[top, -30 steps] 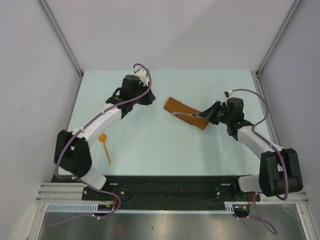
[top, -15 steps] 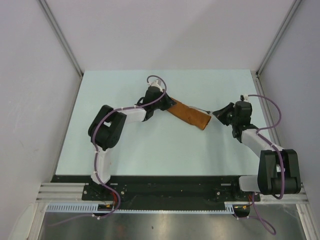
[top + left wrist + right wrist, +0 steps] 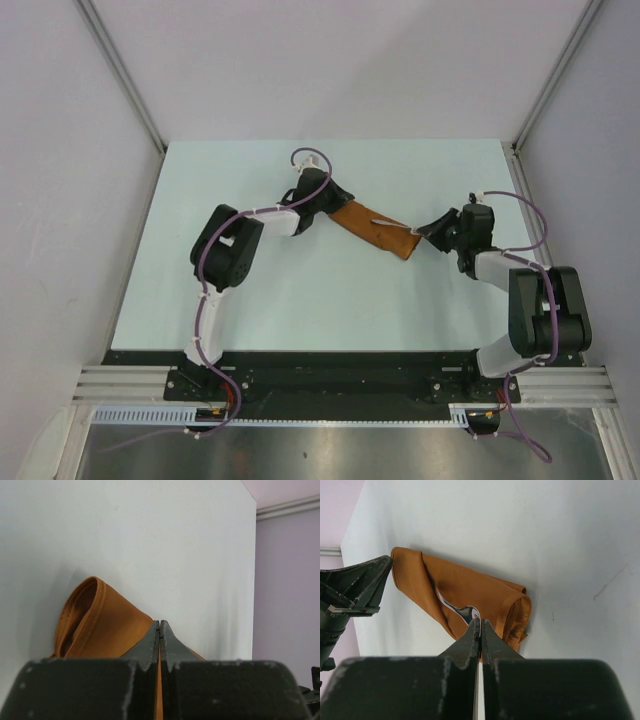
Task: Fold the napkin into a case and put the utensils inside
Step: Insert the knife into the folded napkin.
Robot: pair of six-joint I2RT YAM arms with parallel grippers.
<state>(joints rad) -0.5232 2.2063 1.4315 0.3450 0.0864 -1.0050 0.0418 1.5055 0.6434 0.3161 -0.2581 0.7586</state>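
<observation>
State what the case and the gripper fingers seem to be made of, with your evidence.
Case: woven cloth, matte rust-orange; stitched hems and soft folds show. Right fingers: probably hard plastic, matte black; pale scuffs along the edges.

This is a robotics lab test cell. Plain lavender-grey wall panels (image 3: 330,60) on aluminium frame posts (image 3: 120,72) box in a pale tabletop (image 3: 260,300) from 9 to 3 o'clock. The purple-cabled left arm (image 3: 225,252) and right arm (image 3: 535,310) are bolted to a black rail (image 3: 340,365) at 6 o'clock.
</observation>
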